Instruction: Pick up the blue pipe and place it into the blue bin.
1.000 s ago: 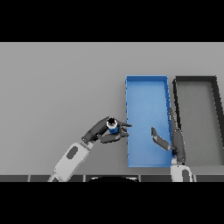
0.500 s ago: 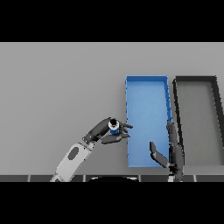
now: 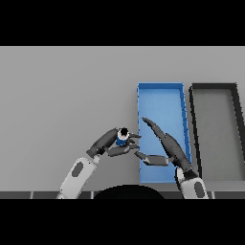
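Since half a second ago the right robot hand (image 3: 167, 146) has swung up and to the left over the blue bin (image 3: 161, 91), its fingers now reaching toward the bin's left wall, while the left robot hand (image 3: 111, 143) has barely shifted.

Starting at the left, the left arm comes up from the lower edge across the grey table (image 3: 62, 95). Its hand has fingers and thumb curled round the blue pipe (image 3: 122, 139), which stands upright with its dark top end showing. The pipe sits just left of the bin's left wall, outside the bin; I cannot tell whether it is lifted off the table.

Next comes the blue bin, a long tray running away from the robot. The right hand hovers over its near half, fingers straight and spread, thumb pointing left toward the other hand, holding nothing.

Furthest right, just beside the blue bin, lies a black bin (image 3: 214, 88).
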